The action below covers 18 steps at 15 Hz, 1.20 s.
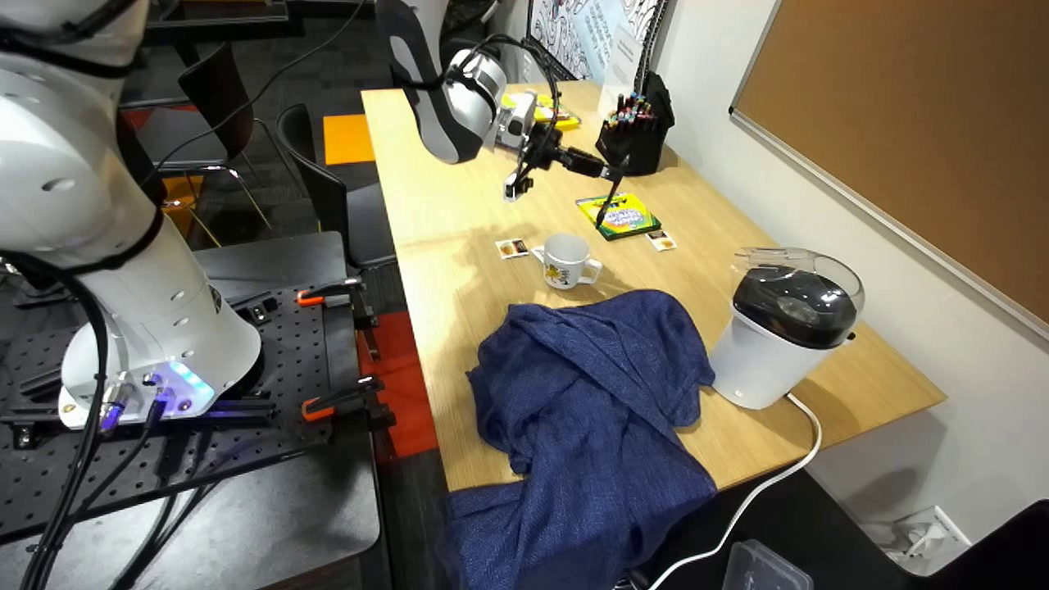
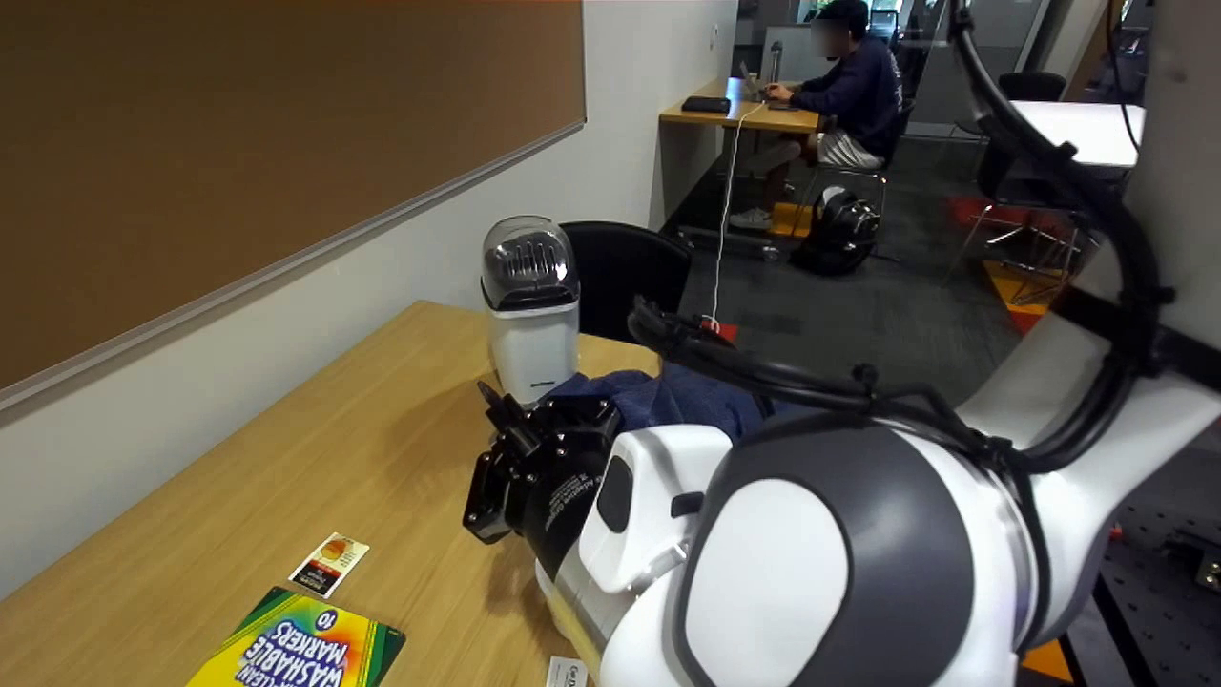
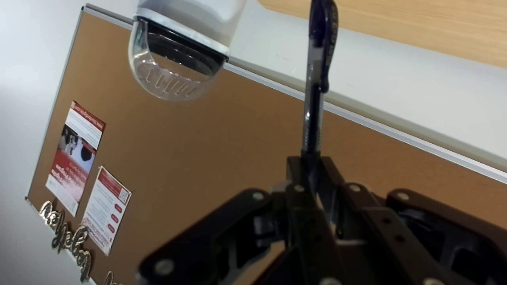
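My gripper (image 3: 311, 168) is shut on a dark-blue capped pen (image 3: 318, 63), gripping it near one end. In the wrist view the pen sticks out past the fingertips toward the top edge. In an exterior view the gripper (image 1: 613, 174) hangs in the air with the pen (image 1: 607, 203) slanting downward. Behind it, from that angle, lies a yellow and green marker box (image 1: 623, 215) on the table. A white mug (image 1: 565, 264) with a printed picture stands nearby on the table. The arm hides most of the mug in the remaining exterior view.
A navy cloth (image 1: 590, 410) drapes over the table edge, beside a white popcorn maker (image 1: 770, 336) with a clear lid. Two small packets (image 1: 512, 248) lie near the mug. A black holder (image 1: 635, 139) of markers stands by the wall, under which a corkboard (image 2: 286, 124) does not reach.
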### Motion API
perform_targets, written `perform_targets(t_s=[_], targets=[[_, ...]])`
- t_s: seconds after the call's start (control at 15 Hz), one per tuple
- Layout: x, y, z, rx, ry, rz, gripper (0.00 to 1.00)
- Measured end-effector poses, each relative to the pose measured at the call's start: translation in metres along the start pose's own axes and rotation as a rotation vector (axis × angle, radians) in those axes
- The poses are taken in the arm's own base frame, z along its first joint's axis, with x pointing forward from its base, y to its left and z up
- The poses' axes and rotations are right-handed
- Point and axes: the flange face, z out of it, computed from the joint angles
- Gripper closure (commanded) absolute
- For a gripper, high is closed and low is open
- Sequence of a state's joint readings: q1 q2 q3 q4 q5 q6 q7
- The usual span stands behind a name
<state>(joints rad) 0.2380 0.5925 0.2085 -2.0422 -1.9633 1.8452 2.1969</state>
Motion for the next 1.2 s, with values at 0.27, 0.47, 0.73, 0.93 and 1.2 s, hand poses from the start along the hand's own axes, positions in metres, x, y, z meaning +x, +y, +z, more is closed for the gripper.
perform_targets(t_s=[0.27,0.47,0.73,0.93,1.2], targets=[[-0.016,-0.007,-0.004,0.007,0.022,0.053,0.97],[-0.031,-0.01,-0.006,0.004,0.017,0.074,0.97],[-0.052,-0.015,-0.009,0.01,-0.004,0.085,0.97],[-0.065,-0.019,-0.01,0.014,-0.018,0.074,0.97],[-0.078,-0.025,-0.01,0.019,-0.034,0.064,0.61]])
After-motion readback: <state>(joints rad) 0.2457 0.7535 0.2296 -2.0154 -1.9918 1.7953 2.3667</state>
